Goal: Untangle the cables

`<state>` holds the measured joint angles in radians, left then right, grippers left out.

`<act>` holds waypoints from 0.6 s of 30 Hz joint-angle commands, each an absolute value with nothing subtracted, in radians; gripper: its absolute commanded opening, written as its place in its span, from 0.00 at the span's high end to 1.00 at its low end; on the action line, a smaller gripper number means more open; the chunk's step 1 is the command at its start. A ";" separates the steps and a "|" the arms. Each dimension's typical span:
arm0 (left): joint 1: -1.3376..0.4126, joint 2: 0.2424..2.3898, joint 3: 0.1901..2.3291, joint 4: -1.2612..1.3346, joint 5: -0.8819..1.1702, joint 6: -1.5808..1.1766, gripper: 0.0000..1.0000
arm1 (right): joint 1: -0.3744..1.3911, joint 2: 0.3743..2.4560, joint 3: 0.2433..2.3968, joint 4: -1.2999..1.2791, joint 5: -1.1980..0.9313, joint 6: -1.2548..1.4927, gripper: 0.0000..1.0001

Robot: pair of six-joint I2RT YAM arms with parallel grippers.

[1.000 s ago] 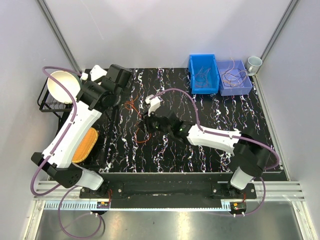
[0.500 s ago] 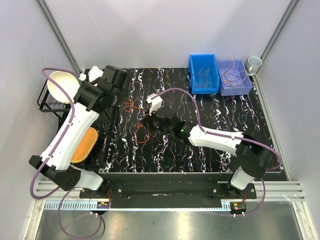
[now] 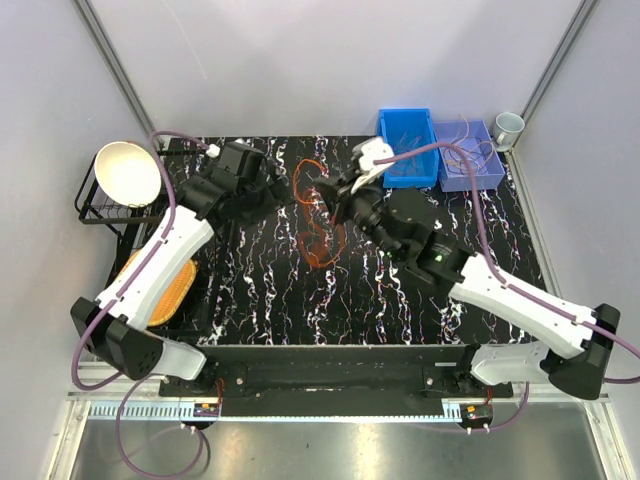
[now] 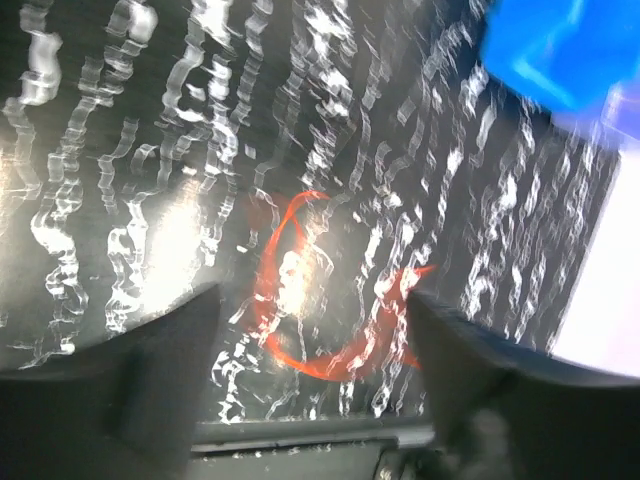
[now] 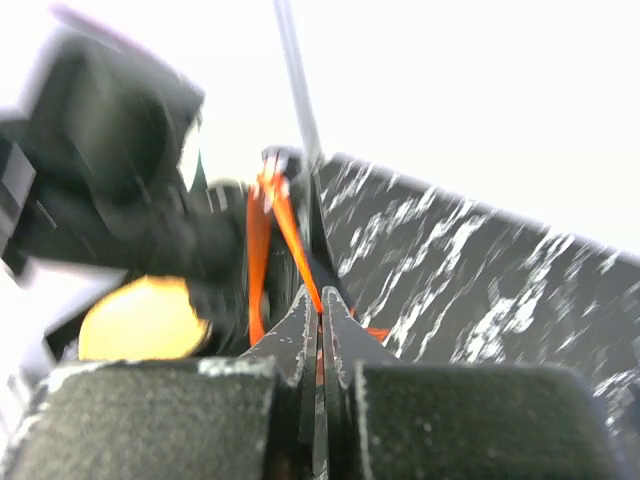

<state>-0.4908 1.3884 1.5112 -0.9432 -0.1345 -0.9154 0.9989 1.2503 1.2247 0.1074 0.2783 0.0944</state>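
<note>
Right wrist view showed the right claw [image 5: 318, 305] shut tight, its two fingers pressed together on a thin orange cable [image 5: 285, 235]. The cable ran up and away from the tips toward the black body of the left arm [image 5: 110, 170].

From above, one loop of that cable stood between the right claw and the left claw [image 3: 270, 192]. The rest hung in curls above the black marbled surface [image 3: 400, 300], on the near side of the right claw. How many separate strands made up the orange tangle could not be told.

The left claw was spread wide and held nothing. In its own blurred view, two dark fingers [image 4: 150, 370] flanked a red-orange curl hanging above the surface between them. Whether the curl touched either finger could not be told.

There were two arms and two claws. Two blue bins [image 3: 384, 150] sat side by side just beyond and to the right of the right claw, each with thin wires inside. One cup [image 3: 508, 127] stood past the bins, and one pale bowl [image 3: 125, 172] lay well to the left of the left claw.

The left arm reached forward from its near-left base and bent rightward at the wrist. The right arm [image 3: 520, 305] stretched diagonally from the near-right base to the far middle, so the claws faced each other, near but apart.
</note>
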 commanded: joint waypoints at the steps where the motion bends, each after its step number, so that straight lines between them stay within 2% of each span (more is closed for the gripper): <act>1: -0.486 1.385 1.445 -0.813 0.046 -0.784 0.03 | 1.005 1.216 1.342 0.075 0.403 -0.042 1.00; 7: -0.488 1.304 1.318 -0.769 0.083 -0.761 0.02 | 0.962 1.241 1.445 0.071 0.460 -0.158 1.00; 18: -0.488 1.036 1.124 -0.824 0.051 -0.643 0.02 | 0.687 1.348 1.653 0.006 0.335 -0.141 1.00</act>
